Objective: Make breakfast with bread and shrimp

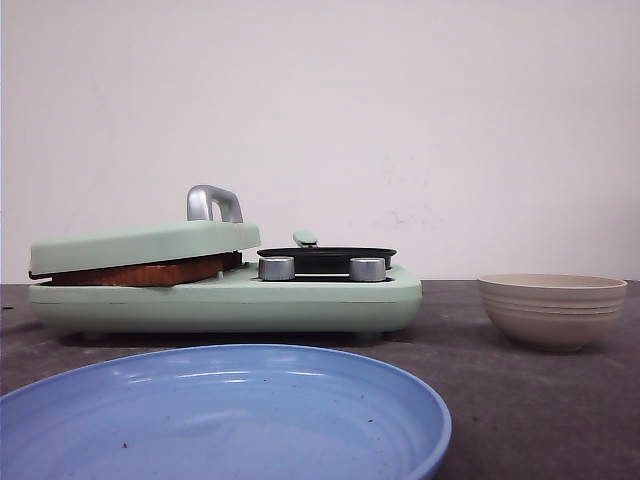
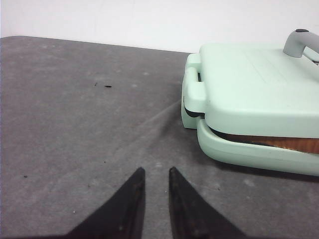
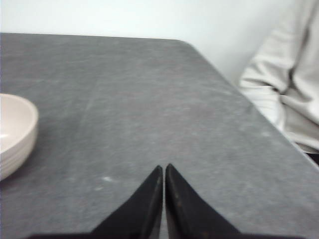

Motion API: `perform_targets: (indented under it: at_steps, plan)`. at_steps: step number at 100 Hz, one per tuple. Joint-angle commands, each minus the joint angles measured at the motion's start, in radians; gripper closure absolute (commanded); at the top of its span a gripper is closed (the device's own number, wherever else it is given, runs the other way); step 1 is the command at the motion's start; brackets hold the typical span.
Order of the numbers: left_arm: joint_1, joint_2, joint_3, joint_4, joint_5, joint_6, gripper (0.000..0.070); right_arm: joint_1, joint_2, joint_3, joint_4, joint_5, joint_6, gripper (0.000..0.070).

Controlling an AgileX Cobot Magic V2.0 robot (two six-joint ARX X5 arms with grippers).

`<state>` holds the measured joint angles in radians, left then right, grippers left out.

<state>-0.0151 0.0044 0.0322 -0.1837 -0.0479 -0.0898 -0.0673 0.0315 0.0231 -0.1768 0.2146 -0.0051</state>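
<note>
Both hands hang low over the grey table [image 2: 75, 124], each ending in two tapered, matte black fingers. At the bottom centre of its wrist frame, the left hand [image 2: 156, 172] has its fingers [image 2: 130, 199] slightly parted, a narrow wedge of table showing between them, and it holds nothing. Fingertips of the right hand [image 3: 163, 168], at the bottom centre of that frame, are pressed nearly together with only a hairline slit, also holding nothing.

Right of the left hand lies one mint-green breakfast maker [image 2: 249, 99], smooth rounded plastic with a hinged lid [image 1: 140, 243] and a curved silver handle [image 1: 212, 203]. One slice of bread [image 1: 140, 272], its crust toasted orange-brown, shows in the gap between lid and base, at centre left of the front frame; whether a second slice lies under it cannot be told. On the maker's right half sits one small black pan [image 1: 325, 255] above two round silver knobs [image 1: 276, 267].

One beige ribbed bowl [image 1: 552, 310] stands at the right of the front frame, well apart from the maker; its contents are hidden. One glossy blue plate [image 1: 230, 420] fills the lower foreground. A person's pale sleeve [image 3: 284, 84] shows at the upper right of the right wrist frame.
</note>
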Motion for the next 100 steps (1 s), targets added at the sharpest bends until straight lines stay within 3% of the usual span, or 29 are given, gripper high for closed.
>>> perform_targets:
  at_steps: [1,36,100]
  plan:
    - [0.003,-0.001,-0.018,-0.003,0.003,-0.002,0.0696,-0.002,-0.002,-0.01,0.01,0.007,-0.01,0.07]
    - [0.003,-0.001,-0.018,-0.003,0.003,-0.002,0.0696,-0.002,-0.028,-0.01,0.014,-0.095,-0.01,0.07]
    - [0.003,-0.001,-0.018,-0.003,0.003,-0.002,0.0696,-0.002,-0.028,-0.01,0.019,-0.093,-0.009,0.07]
